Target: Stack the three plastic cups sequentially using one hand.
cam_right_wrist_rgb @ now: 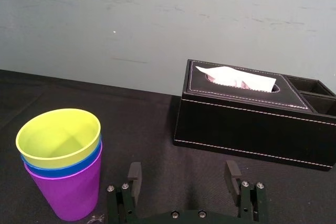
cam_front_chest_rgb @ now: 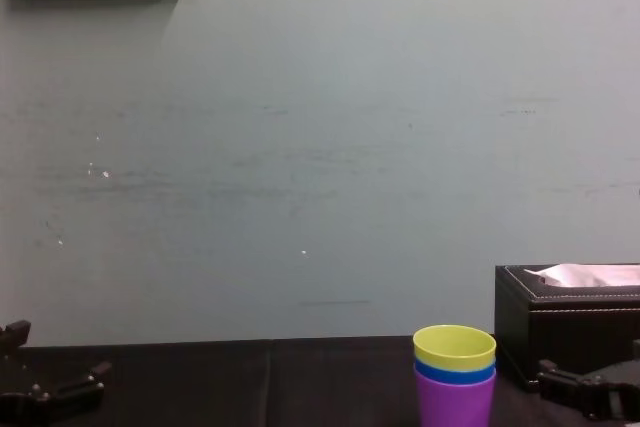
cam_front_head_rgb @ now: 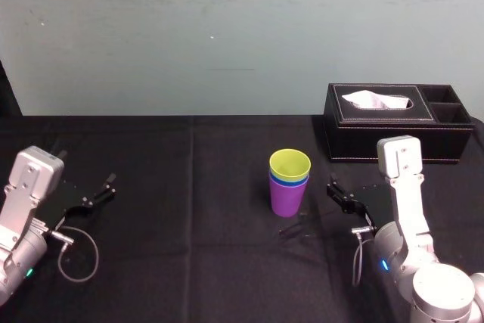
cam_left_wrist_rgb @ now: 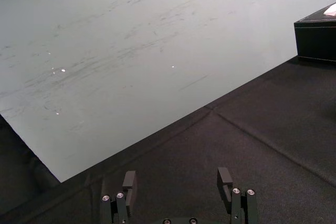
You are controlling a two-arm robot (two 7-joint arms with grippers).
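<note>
The right gripper [cam_right_wrist_rgb: 182, 184] has its jaws spread wide with nothing between them. It sits low over the table [cam_front_head_rgb: 189, 225] near the cups, on the side toward the right edge, and is not touching them. The left gripper [cam_left_wrist_rgb: 178, 184] is just as wide open and empty. It is parked over by the table's left edge, well apart from everything that matters here. Moving out from the right gripper, the purple cup [cam_right_wrist_rgb: 65, 198] stands upright on the black cloth about midway along the table, a little toward the right edge. The blue cup [cam_right_wrist_rgb: 79, 165] is nested inside it, so only its rim band shows. The yellow-green cup [cam_right_wrist_rgb: 60, 135] is dropped into that one as the top of the pile, its mouth open to the ceiling. To my eye the job looks finished: all three cups sit one inside the other in a straight, untilted stack, no cup stands loose on the cloth, and the working hand has let go. At most the arm may need to draw back to rest. Counting up, there are three cups, one of each colour, and two grippers. There is also one black tissue box [cam_front_head_rgb: 393, 130] toward the far right corner, with one white tissue poking from its slot.
</note>
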